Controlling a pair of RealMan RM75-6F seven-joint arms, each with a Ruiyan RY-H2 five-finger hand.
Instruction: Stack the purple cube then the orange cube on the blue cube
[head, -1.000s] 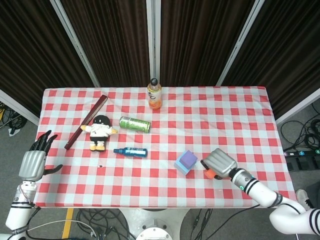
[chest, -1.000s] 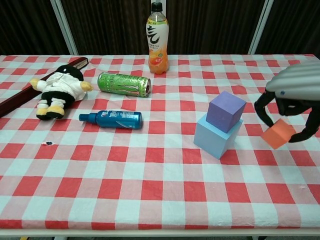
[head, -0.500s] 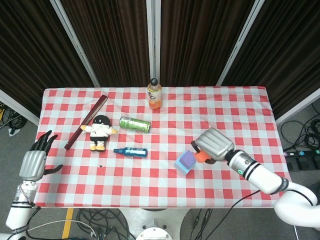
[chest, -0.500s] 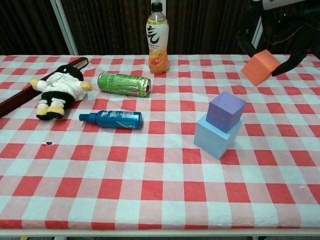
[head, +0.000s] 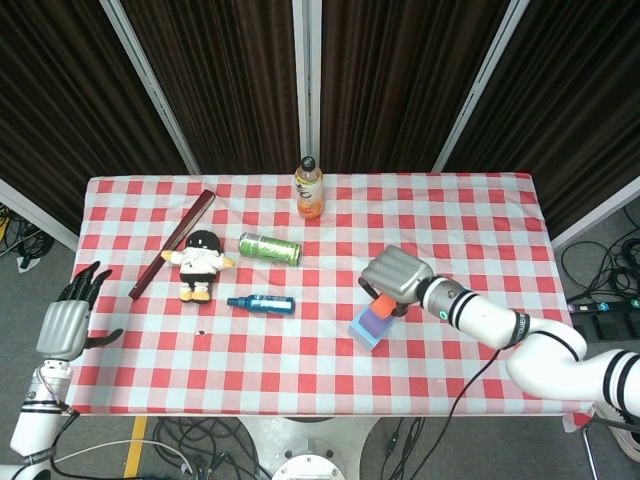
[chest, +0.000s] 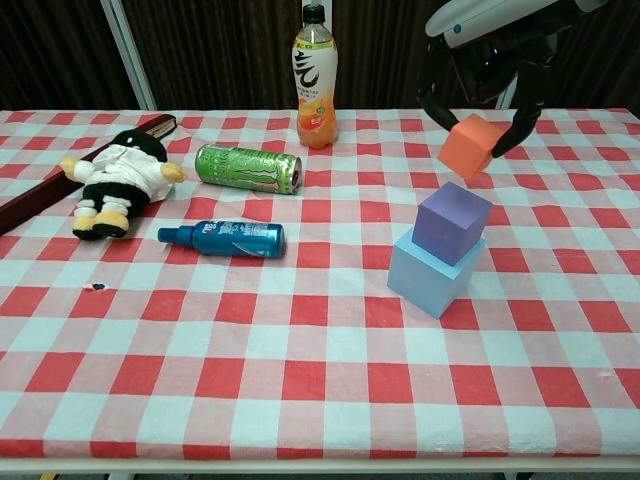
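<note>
The purple cube (chest: 452, 222) sits on the blue cube (chest: 427, 272) right of the table's middle; in the head view the pair shows as purple cube (head: 375, 321) over blue cube (head: 362, 333). My right hand (chest: 487, 62) holds the orange cube (chest: 467, 146) in the air just above the purple cube, apart from it. From the head view the right hand (head: 394, 272) leaves most of the orange cube (head: 383, 303) uncovered. My left hand (head: 66, 322) hangs open off the table's left edge, fingers spread, holding nothing.
An orange drink bottle (chest: 314, 77) stands at the back. A green can (chest: 247, 167), a blue spray bottle (chest: 224, 239) and a plush doll (chest: 116, 178) lie left of the stack. A dark red stick (head: 172, 243) lies at the far left.
My right hand has lifted the orange cube off the table at the right and carried it left, to just above the purple cube. The left hand has stayed put.
</note>
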